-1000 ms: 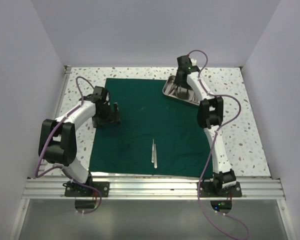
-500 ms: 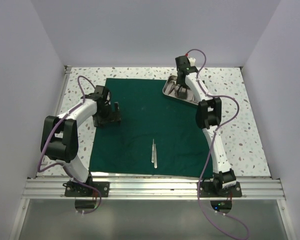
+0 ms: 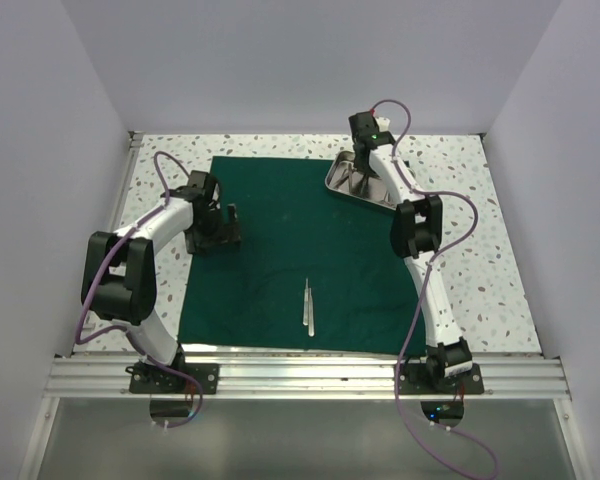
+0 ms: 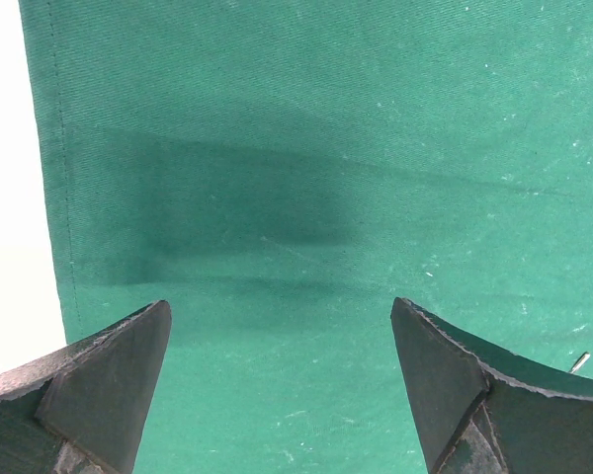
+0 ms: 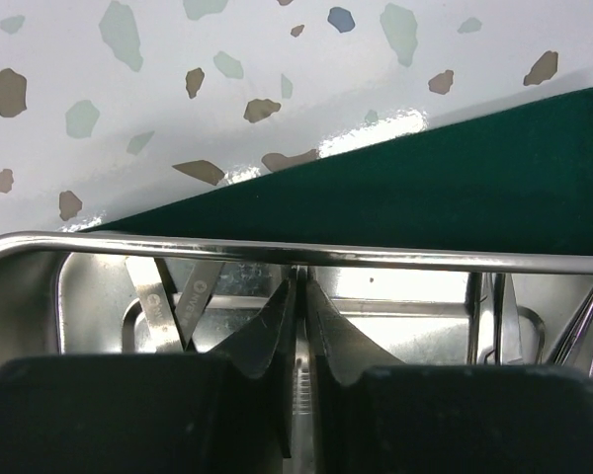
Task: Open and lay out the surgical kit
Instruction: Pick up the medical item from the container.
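The green cloth [image 3: 280, 230] lies spread flat on the tabletop [image 3: 500, 250], with tweezers [image 3: 308, 305] at its lower middle. The steel tray [image 5: 277, 252] sits at the cloth's upper right corner. Inside the tray, the right hand [image 5: 298, 296] is clamped on a slim steel instrument [image 5: 298, 395]. The left hand [image 4: 282, 395] stands wide apart over the cloth's left edge.

The top camera sits above and behind my bases, looking down on the whole worktop [image 3: 500, 260]. Each wrist camera peers past its own jaws from very near: left at the green cloth [image 4: 306, 148], right into the steel tray [image 5: 277, 252], both also in the top view.
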Controlling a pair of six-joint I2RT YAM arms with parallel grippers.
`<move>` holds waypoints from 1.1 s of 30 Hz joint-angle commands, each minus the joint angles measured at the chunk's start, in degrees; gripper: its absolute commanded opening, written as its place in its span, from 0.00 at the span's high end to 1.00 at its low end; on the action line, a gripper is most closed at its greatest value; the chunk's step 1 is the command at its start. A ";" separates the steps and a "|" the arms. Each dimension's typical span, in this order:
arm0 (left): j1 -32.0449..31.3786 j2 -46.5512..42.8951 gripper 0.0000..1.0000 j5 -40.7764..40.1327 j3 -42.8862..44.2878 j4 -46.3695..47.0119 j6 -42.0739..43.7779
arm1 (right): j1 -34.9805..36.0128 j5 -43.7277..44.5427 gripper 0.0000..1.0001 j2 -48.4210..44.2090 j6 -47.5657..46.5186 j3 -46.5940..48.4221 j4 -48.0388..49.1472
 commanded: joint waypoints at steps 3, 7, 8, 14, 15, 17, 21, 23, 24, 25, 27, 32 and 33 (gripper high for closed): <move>0.51 -0.46 0.03 0.14 1.08 0.51 1.44 | -0.17 -2.76 0.99 3.39 1.79 -0.59 -7.72; 0.51 -0.20 0.03 0.14 1.17 0.51 1.35 | -0.08 -2.67 1.00 2.96 2.15 -0.68 -7.81; 0.51 -0.20 0.03 0.23 1.17 0.42 1.44 | -0.17 -2.50 1.00 2.87 2.06 -0.94 -7.81; 0.51 -0.11 0.04 -0.21 1.61 0.16 1.44 | -0.17 -1.70 1.00 -3.80 0.66 -5.76 -2.47; 0.51 -0.63 0.04 -0.47 1.69 0.15 1.44 | -0.17 -1.62 1.00 -5.12 0.30 -6.47 -1.40; 0.51 -0.99 0.04 -0.74 1.87 0.15 1.35 | -0.08 -1.27 1.00 -8.46 -0.49 -6.74 -0.08; 0.51 -1.51 0.04 -1.35 2.40 -0.11 1.44 | -0.26 -0.83 1.00 -12.59 -1.45 -5.95 1.59; 0.51 -1.78 0.04 -1.62 2.66 -0.28 1.44 | -0.34 -0.83 1.00 -14.61 -1.63 -5.95 1.77; 0.51 -2.13 0.04 -1.62 2.75 -0.37 1.44 | -0.35 -0.83 1.00 -15.23 -1.72 -6.04 1.77; 0.51 -2.30 0.04 -1.71 2.92 -0.37 1.44 | -0.26 -0.91 1.00 -15.85 -1.98 -6.30 1.77; 0.51 -2.83 0.04 -1.80 3.01 -0.46 1.53 | -0.26 -1.00 1.00 -17.95 -1.98 -7.53 1.95; 0.51 -4.24 0.04 -1.53 2.84 -0.37 1.53 | -0.26 -1.09 1.00 -22.53 -2.07 -10.52 1.95; 0.51 -4.67 0.04 -1.36 2.75 -0.46 1.53 | -0.26 -1.26 1.00 -24.19 -1.90 -10.87 1.43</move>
